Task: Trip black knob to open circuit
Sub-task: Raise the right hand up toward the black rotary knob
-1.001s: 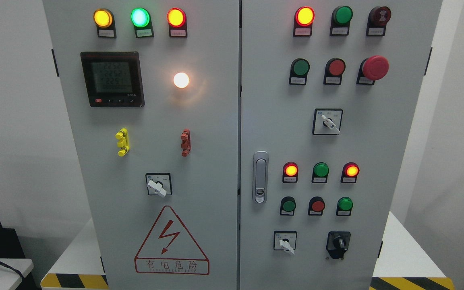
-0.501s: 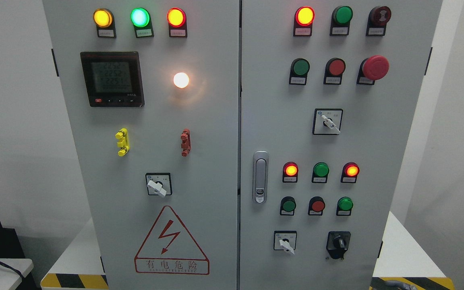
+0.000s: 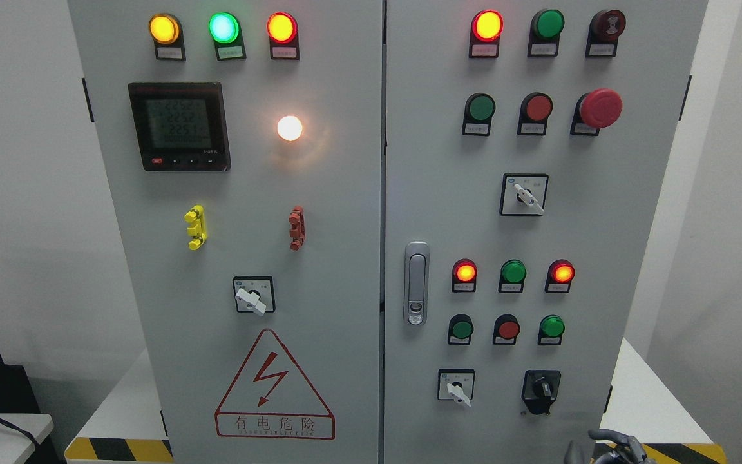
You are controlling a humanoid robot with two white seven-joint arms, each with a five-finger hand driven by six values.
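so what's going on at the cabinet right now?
The robot faces the grey control cabinet. Its right hand is just showing at the bottom edge, below the black knob on the right door and not touching it. The left hand is out of view. The knob is untouched, and several indicator lamps are lit.

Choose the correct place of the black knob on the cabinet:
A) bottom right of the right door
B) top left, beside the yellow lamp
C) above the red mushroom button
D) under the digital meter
A: the black knob sits low on the right door, right of a white selector switch.
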